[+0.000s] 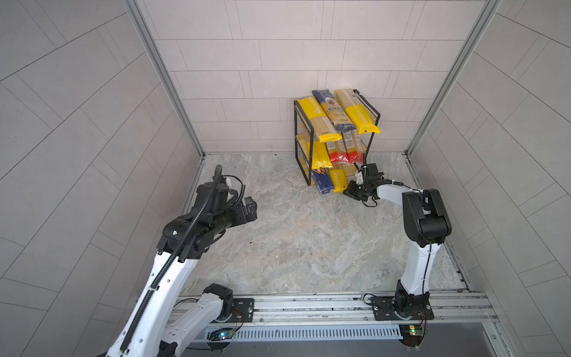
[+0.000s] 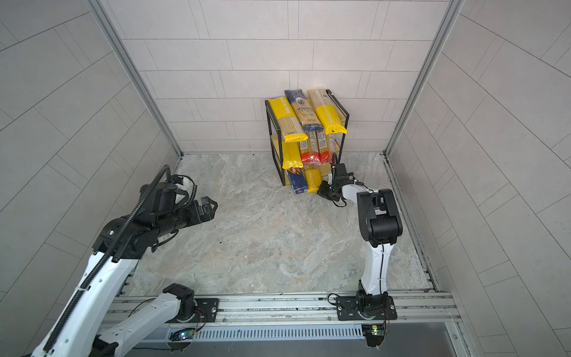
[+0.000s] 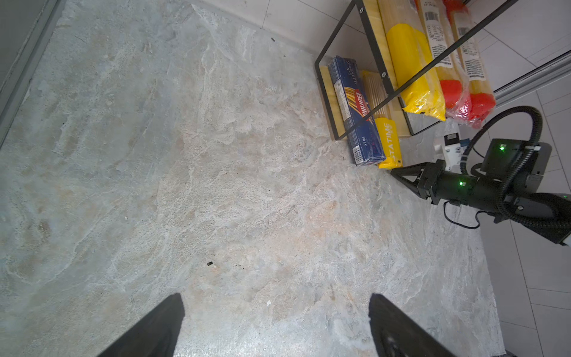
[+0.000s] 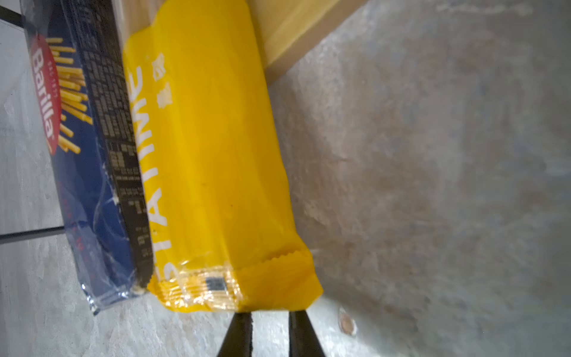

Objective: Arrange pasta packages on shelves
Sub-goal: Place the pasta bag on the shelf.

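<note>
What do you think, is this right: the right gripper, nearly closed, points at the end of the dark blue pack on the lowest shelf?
Wrong pack. The right gripper, nearly closed, points at the end of the yellow pack on the lowest shelf; the right wrist view shows it.

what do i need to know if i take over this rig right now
Left gripper: open, empty, above the marbled grey tabletop.
Right gripper: almost shut, nothing between the jaws, tips at the near end of the yellow PASTATIME spaghetti pack.
Eight packs show on the three-tier wooden rack with black metal frame: three top, three middle, two bottom.
Done: none seen loose.
Left: probably push that yellow pack and the dark blue Barilla pack in; both overhang the bottom board.
</note>
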